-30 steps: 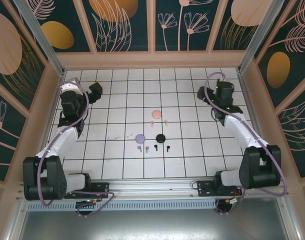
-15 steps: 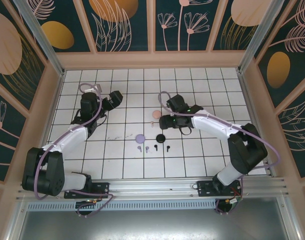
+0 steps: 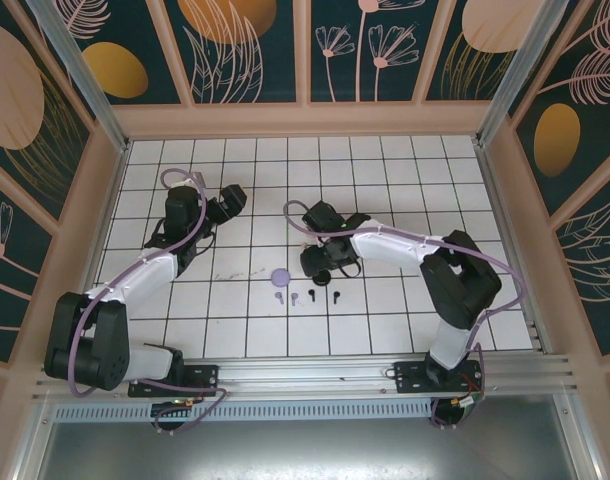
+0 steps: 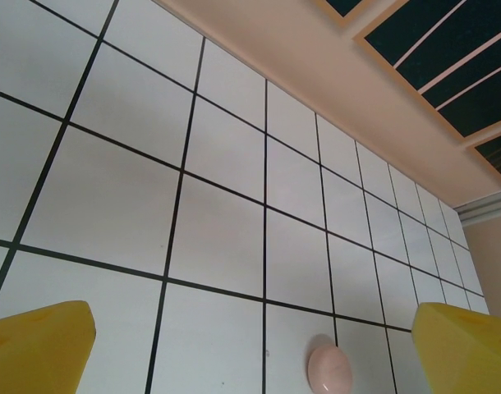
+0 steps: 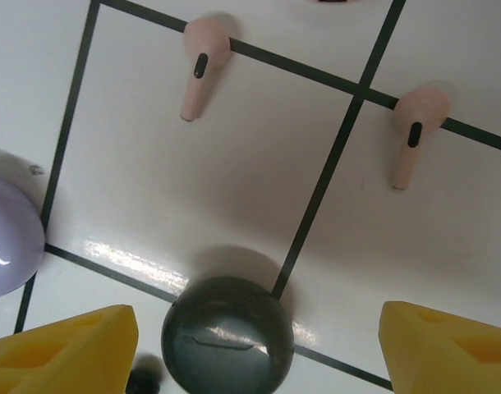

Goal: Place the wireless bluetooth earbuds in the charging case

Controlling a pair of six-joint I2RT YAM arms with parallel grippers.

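Wireless bluetooth earbuds (image 3: 311,295) loose at centre frame on the surface (image 3: 385,320), pink pair (image 5: 203,74) and black case (image 5: 227,345) beneath the spread right claw (image 5: 259,353), seemingly poised to pick; left claw (image 4: 250,345) spread, idle

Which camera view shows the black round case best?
The right wrist view: the black case is large and sharp there. In the top external view it is a small dark spot at the right gripper.

Overhead camera is looking down from behind onto the whole worktop (image 3: 385,160). Left wrist camera is gazing low across it toward the far wall (image 4: 316,49). Right wrist camera is peering close, sharing the lilac case (image 5: 4,246) with overhead.
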